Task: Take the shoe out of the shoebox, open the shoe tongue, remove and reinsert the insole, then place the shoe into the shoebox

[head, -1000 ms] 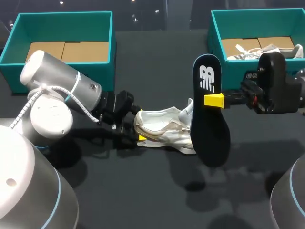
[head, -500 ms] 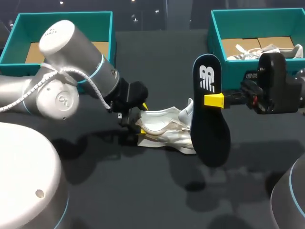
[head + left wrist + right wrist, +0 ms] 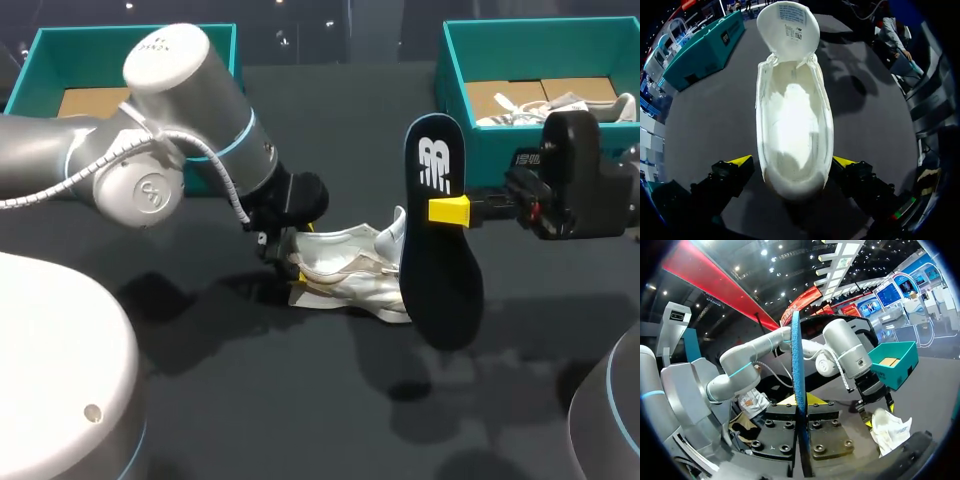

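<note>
Quick take on handling. The white low-top sneaker (image 3: 792,125) sits on its sole on the dark desk (image 3: 300,400). Its heel is right between the fingers of the left end effector (image 3: 792,161), toe pointing away ahead of it. Those fingers are spread wide and straddle the heel. One looks just off the upper, so imo it's open, not clamping yet. The tongue (image 3: 788,25) is flipped back at the far end, so the mouth gapes and the inside is bare.

The right end effector (image 3: 801,401) is closed on the dark navy foam insole (image 3: 440,270), pinching its flat faces around mid-length. It's up in the air near the sneaker's toe end, w/ one end of the insole above the end effector and the other hanging below.

Handling-wise, the insole is prob super light and bendy. It hangs straight now, but pushed endwise into the sneaker I'd expect it to buckle. So feed the toe end in at a shallow angle, and don't squeeze hard b/c foam dents. Mid-length grip is fine for carrying, tho nearer the heel end would leave more free length to slide in.

The sneaker looks light too, w/ a soft upper that'll collapse if pinched at the sides. The heel counter is likely the stiffest bit. So the heel is def the spot to brace it, and to lift it into a teal shoebox (image 3: 455,100) near the right end effector.
</note>
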Action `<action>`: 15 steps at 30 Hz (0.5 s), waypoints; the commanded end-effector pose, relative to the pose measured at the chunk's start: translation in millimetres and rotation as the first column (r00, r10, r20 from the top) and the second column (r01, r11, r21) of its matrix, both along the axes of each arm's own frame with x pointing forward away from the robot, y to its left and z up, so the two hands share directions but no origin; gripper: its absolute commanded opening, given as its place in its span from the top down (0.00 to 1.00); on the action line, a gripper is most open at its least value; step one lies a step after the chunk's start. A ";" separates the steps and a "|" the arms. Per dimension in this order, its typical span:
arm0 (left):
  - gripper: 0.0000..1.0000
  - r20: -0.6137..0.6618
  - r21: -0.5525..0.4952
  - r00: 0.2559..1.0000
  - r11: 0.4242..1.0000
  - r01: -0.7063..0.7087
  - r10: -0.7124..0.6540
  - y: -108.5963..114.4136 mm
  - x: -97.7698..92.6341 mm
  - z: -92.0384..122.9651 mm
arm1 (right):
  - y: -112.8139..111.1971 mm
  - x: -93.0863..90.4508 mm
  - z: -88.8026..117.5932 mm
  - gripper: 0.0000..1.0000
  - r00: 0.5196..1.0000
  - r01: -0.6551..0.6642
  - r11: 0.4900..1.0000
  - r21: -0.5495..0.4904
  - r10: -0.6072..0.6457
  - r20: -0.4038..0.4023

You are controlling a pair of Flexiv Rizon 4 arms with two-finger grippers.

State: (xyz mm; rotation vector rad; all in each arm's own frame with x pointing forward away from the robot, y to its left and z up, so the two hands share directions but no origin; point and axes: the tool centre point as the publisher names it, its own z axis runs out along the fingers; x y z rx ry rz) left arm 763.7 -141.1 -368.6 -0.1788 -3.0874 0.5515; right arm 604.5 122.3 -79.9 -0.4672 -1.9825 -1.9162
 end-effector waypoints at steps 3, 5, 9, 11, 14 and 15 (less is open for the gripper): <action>0.00 -0.011 0.117 0.999 0.993 0.032 -0.031 -12.3 10.5 3.4 | 1.1 -0.6 -0.4 1.00 1.000 0.002 1.000 -0.001 -0.002 0.000; 0.00 -0.016 0.126 0.999 0.991 0.043 -0.042 -12.7 11.1 2.6 | 1.1 -0.6 -0.4 1.00 1.000 0.002 1.000 -0.001 -0.002 0.000; 0.00 -0.026 0.153 0.998 0.987 0.058 -0.055 -12.4 13.0 1.9 | 1.1 -0.6 -0.4 1.00 1.000 0.002 1.000 -0.001 -0.002 0.000; 0.00 -0.029 0.159 0.997 0.985 0.070 -0.066 -12.5 12.3 4.0 | 1.1 -0.6 -0.4 1.00 1.000 0.002 1.000 -0.001 -0.002 0.000; 0.00 -0.034 0.176 0.997 0.981 0.080 -0.076 -12.6 8.7 6.3 | 1.1 -0.6 -0.4 1.00 1.000 0.002 1.000 -0.001 -0.002 0.000; 0.00 -0.034 0.182 0.996 0.980 0.083 -0.078 -12.5 7.1 6.5 | 1.1 -0.6 -0.4 1.00 1.000 0.002 1.000 -0.001 -0.002 0.000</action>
